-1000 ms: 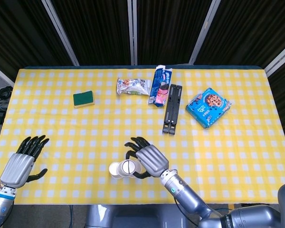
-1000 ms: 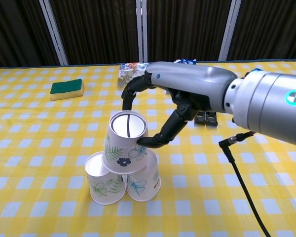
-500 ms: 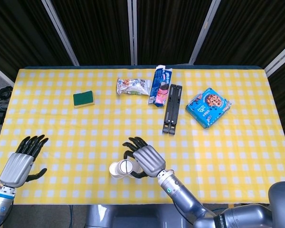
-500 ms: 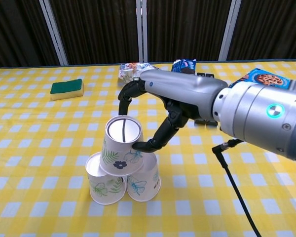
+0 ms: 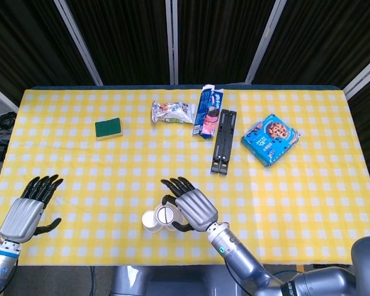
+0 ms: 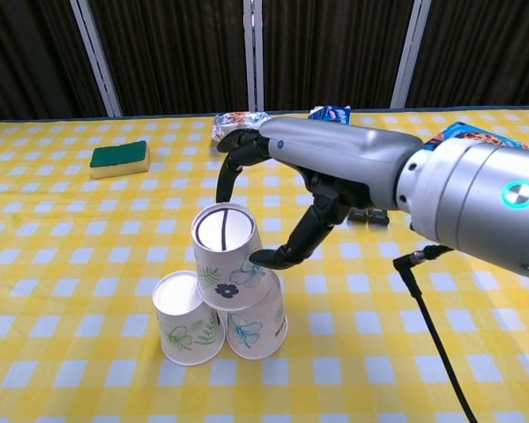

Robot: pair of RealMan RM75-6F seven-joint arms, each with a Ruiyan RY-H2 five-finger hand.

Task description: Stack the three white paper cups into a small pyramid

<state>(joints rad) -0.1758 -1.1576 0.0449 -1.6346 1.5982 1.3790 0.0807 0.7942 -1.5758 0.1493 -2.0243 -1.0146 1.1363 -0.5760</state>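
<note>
Right hand (image 6: pixel 286 198) fingers are curled loosely around the top white paper cup with flowers (image 6: pixel 227 268), which is tilted on two bottom cups (image 6: pixel 187 330). It could be knocked off if bumped.

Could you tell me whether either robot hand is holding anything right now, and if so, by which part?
The right robot hand pinches the top cup by its upper side wall, thumb against the right side. The left robot hand is empty, fingers apart.
</note>
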